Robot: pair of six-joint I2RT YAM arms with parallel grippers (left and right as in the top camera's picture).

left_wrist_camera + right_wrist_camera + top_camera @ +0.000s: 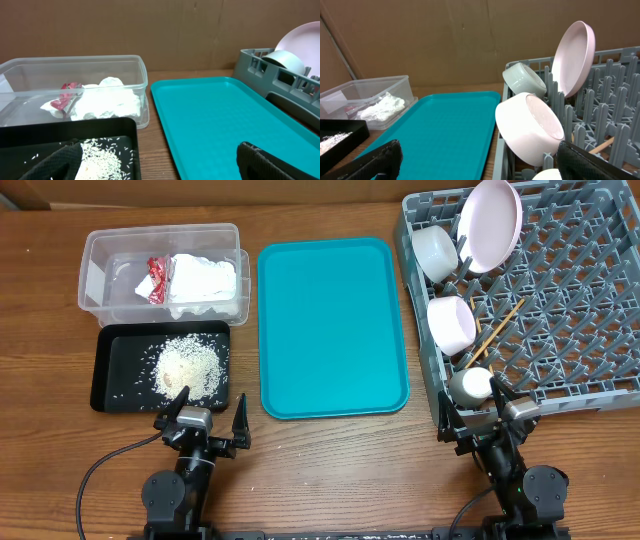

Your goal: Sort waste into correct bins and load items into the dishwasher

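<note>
Your napkins (205, 280) sit in the tub (100, 255) and the rice (188, 365) in the black tray (110, 392), so the waste looks sorted. Left gripper (206, 422) is spread and empty. Plate (490, 225), bowls (452, 322), chopsticks (497, 328) and cup (470, 385) lean between the rack (590, 330) pegs to stay put. Right gripper (472, 410) is spread too, holding nothing.

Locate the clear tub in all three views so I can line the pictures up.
Overhead: clear tub at upper left, behind the black tray.
Left wrist: tub in the left half, mid-height.
Right wrist: tub at the far left edge.
Shared landmark: teal tray, just right of the tub in every view.
</note>
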